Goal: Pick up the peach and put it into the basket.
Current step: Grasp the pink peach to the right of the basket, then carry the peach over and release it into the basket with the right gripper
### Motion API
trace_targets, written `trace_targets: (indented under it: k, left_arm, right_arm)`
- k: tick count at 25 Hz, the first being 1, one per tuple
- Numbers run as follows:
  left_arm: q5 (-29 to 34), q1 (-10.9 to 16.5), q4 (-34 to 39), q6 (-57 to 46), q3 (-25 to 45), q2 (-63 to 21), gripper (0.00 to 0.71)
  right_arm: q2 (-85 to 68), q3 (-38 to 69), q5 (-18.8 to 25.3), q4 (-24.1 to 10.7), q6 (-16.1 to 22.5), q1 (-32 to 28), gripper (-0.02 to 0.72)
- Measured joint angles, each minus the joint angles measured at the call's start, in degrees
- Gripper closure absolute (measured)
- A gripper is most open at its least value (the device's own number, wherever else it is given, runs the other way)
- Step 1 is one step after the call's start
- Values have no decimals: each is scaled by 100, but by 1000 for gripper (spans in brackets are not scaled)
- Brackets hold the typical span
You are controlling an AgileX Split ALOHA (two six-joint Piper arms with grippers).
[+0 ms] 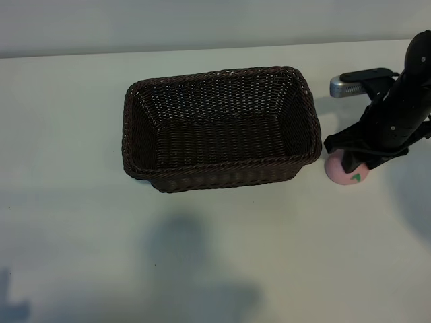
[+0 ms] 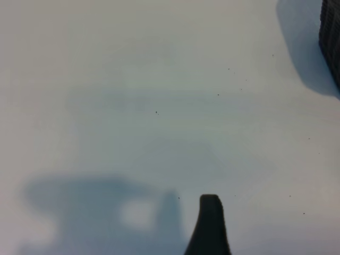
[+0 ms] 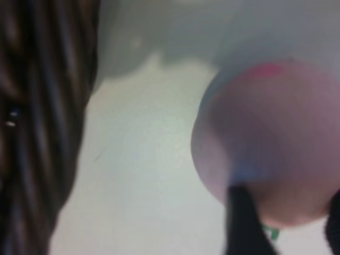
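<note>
we see the peach (image 1: pixel 347 172) sitting on the table (image 1: pixel 67 134) just right of the basket (image 1: pixel 219 128), close to its right wall and not yet inside. the right gripper (image 1: pixel 363 160) points down over it from above, and in the right wrist view a dark fingertip (image 3: pixel 244 218) lies against the fruit's pink skin. the fingers seem to be narrowing around the peach, though we cannot tell whether they grip it firmly. the basket holds nothing. the left gripper (image 2: pixel 210 226) hangs over bare table with its fingers wide, idle. by our judgement the task is at its grasp: the reach is done, while the lift, the carry leftward over the rim and the release all remain.
</note>
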Motion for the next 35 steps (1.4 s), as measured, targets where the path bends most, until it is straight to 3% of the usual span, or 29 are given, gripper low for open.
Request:
trace_targets:
  k: [5, 7, 12, 26, 30, 35]
  left_arm:
    - [0, 0, 0, 0, 0, 0, 114]
    - [0, 0, 0, 0, 0, 0, 114]
    - [0, 0, 0, 0, 0, 0, 115]
    - [0, 2, 0, 15, 0, 0, 115]
    - [0, 2, 0, 15, 0, 0, 115]
    - [0, 2, 0, 15, 0, 0, 116]
  right_arm:
    - [42, -7, 37, 36, -87, 0, 627]
    - [45, -11, 74, 36, -107, 0, 660]
    - [-8, -155, 329, 36, -109, 0, 663]
    - [-1078, -1907, 1903, 110, -85, 0, 663]
    - [-1078, -2029, 2009, 262, -85, 173, 663]
    - [-1000, -2041, 1806, 313, 43, 982, 663]
